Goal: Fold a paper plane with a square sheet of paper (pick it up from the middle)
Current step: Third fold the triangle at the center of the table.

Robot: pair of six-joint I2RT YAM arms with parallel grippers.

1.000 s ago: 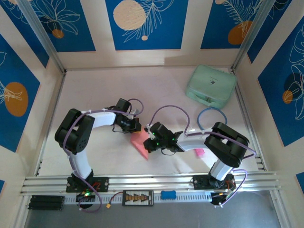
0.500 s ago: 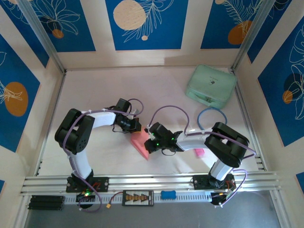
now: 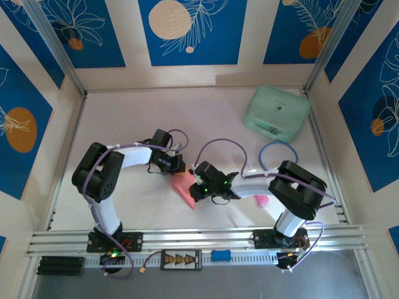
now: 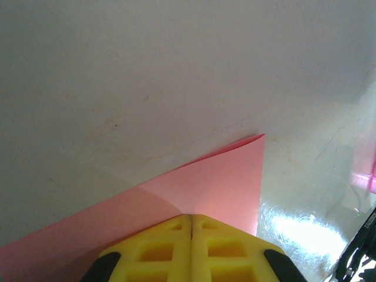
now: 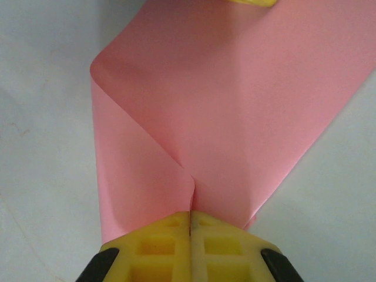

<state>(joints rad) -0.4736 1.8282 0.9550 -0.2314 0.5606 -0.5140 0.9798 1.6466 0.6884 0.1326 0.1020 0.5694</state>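
Left gripper (image 4: pixel 191 220) and right gripper (image 5: pixel 191 216) both clamp the square sheet of paper (image 5: pixel 235 106); we should move them together — edges aligned.

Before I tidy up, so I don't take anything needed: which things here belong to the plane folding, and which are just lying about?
Job: square sheet of paper, right gripper pinching it, left gripper shut over it.
Lying about: mint-green case, small bright-pink stick.

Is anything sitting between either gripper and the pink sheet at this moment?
Nothing visible does. The right gripper is shut on a pinched fold of the square sheet of paper, and the left gripper, also shut, has its tips on it.
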